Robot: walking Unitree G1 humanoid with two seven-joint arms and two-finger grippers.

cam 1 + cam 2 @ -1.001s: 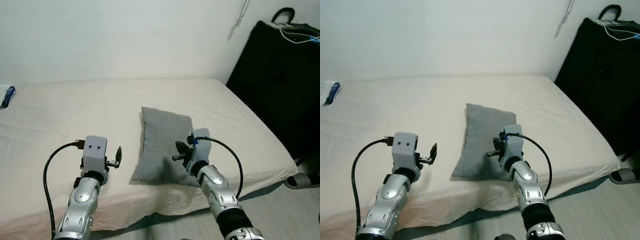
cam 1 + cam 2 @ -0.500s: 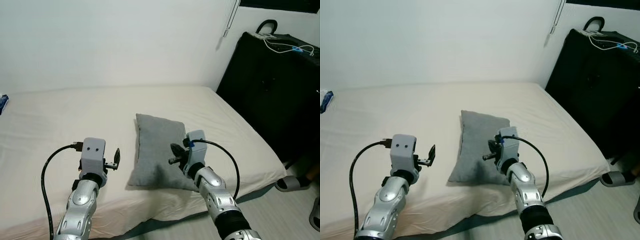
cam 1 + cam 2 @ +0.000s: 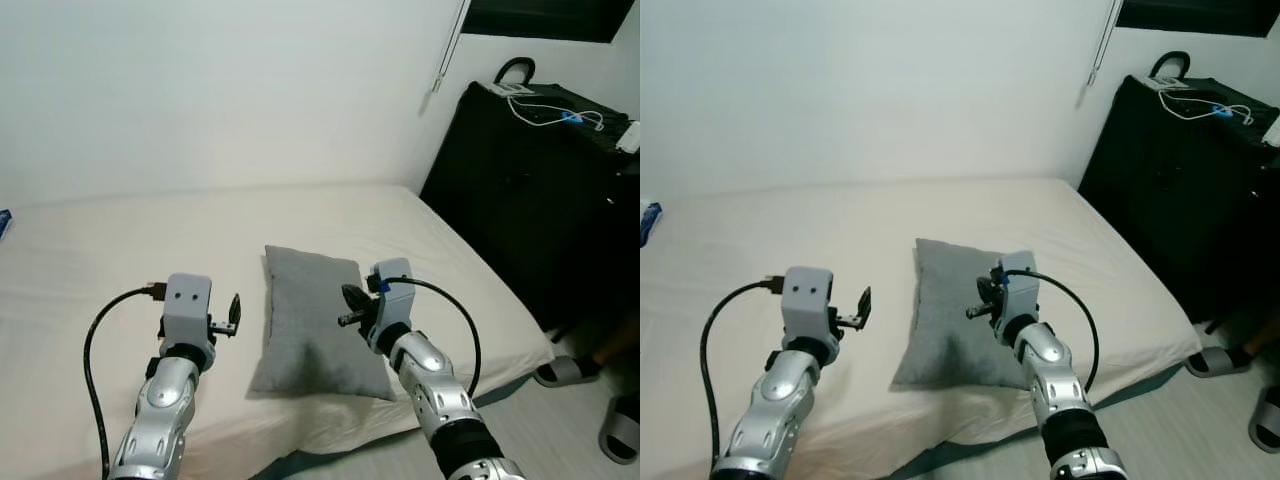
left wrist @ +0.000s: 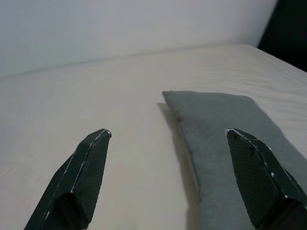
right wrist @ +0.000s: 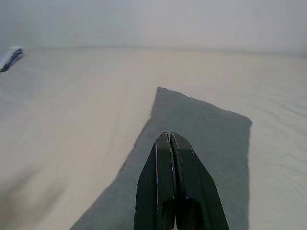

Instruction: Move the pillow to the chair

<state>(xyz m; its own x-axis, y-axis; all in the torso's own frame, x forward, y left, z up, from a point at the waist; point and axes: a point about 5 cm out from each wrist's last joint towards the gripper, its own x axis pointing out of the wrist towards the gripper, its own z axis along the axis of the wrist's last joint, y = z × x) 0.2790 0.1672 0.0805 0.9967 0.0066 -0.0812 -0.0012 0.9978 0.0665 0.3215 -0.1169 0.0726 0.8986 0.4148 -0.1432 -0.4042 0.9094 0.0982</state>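
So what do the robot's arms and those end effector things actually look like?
Both arms are jointed silver metal with black bands. Each wrist carries a pale grey box trailing a looping black cable. The left end effector and the right end effector each have two long black tapered fingers; the right box bears a small blue mark.

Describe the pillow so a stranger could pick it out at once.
Start at the wide cream-sheeted bed against the white wall. Near its front edge, between the left claw and right claw, lies a flat rectangular grey fabric pillow. It is the one grey shape on the pale sheet.
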